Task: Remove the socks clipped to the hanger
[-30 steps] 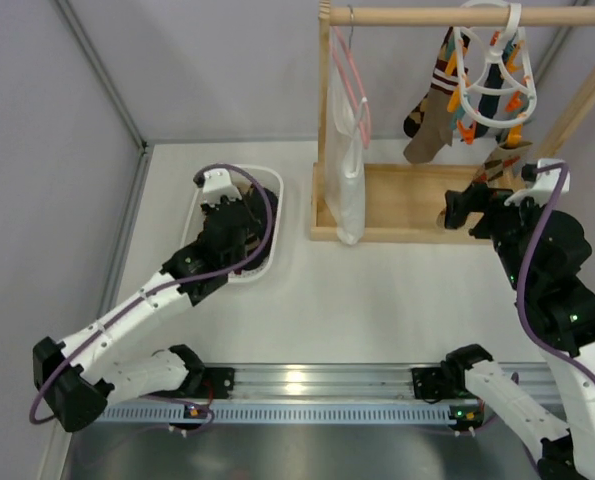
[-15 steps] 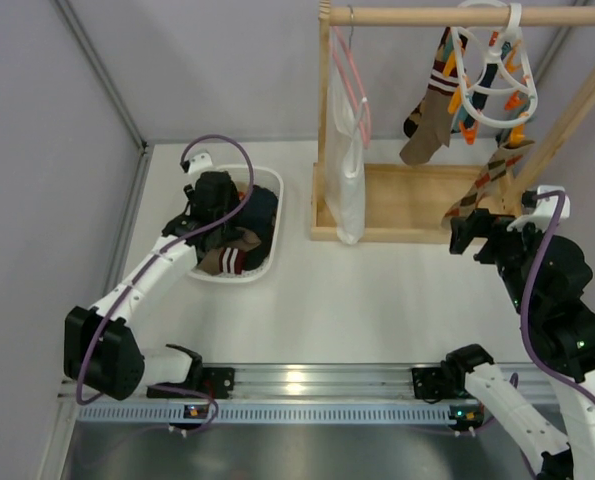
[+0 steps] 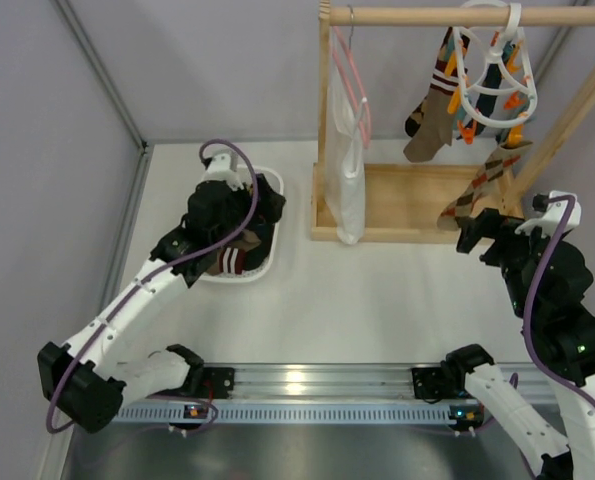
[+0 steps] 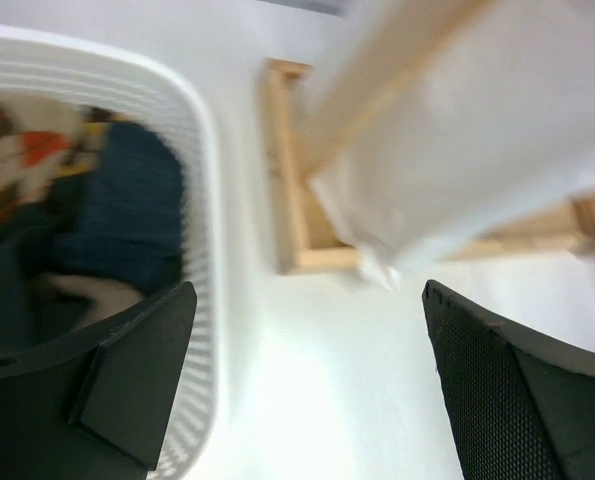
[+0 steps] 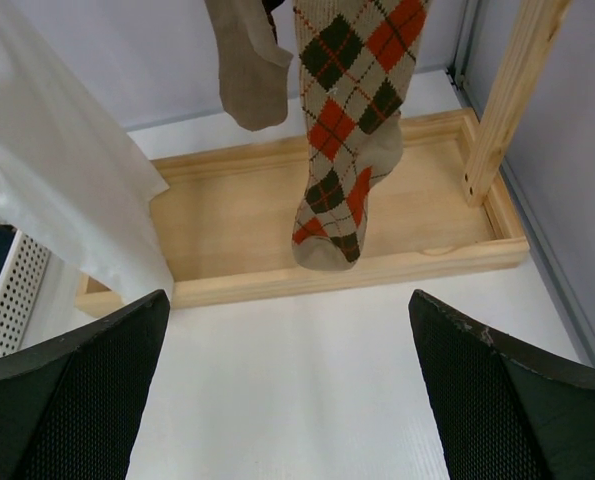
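The white ring hanger [image 3: 492, 75] with orange and teal clips hangs from the wooden rail. A taupe sock with a striped cuff [image 3: 427, 115] [image 5: 249, 70] and an argyle sock [image 3: 485, 182] [image 5: 352, 130] dangle from it. My right gripper [image 3: 474, 235] [image 5: 297, 390] is open just below and in front of the argyle sock's toe, touching nothing. My left gripper [image 3: 262, 205] [image 4: 307, 370] is open and empty over the right rim of the white basket [image 3: 232, 278] [image 4: 202, 150]. A dark navy sock [image 4: 127, 215] and a striped-cuff sock [image 3: 232, 262] lie in the basket.
A white cloth bag [image 3: 345, 170] [image 5: 57, 180] [image 4: 477, 130] hangs on a pink wire hanger [image 3: 352, 80] at the rack's left end. The rack's wooden base tray [image 3: 397, 205] [image 5: 277, 225] sits below, with an upright post [image 5: 507, 90] at right.
The left gripper opened and shifted right over the rim. The right gripper drew back a little from the rack, and the argyle sock now hangs free.
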`<act>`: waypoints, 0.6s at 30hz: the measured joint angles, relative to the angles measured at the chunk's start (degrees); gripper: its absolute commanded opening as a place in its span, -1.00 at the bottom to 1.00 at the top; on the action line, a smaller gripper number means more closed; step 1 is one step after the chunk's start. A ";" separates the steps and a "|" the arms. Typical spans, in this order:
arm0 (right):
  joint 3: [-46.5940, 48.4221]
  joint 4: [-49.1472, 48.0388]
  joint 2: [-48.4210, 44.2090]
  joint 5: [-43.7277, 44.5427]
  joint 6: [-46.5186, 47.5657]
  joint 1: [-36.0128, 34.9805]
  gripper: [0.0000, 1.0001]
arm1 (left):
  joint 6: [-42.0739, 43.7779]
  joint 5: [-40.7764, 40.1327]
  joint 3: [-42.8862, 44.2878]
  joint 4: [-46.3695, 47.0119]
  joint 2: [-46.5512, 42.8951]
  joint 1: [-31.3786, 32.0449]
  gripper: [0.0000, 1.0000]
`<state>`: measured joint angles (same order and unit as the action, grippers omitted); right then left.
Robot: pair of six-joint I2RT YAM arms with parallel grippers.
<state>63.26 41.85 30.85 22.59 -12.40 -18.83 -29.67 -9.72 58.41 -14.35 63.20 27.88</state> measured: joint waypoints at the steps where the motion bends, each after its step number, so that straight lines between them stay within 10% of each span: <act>1: 0.00 0.11 0.00 0.46 -0.28 0.00 0.99 | 0.22 1.40 0.00 0.96 -0.02 2.45 0.97; 10: 0.55 3.21 0.28 3.89 -0.92 0.00 0.99 | 3.91 4.98 -0.48 11.82 4.79 27.30 0.97; 18: 3.45 5.31 -0.72 0.17 -1.25 0.00 0.99 | 12.68 13.16 5.22 21.94 21.44 33.86 0.97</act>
<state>66.72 47.16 30.13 22.76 -13.65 -18.83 -16.99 3.44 63.64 7.60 84.64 61.73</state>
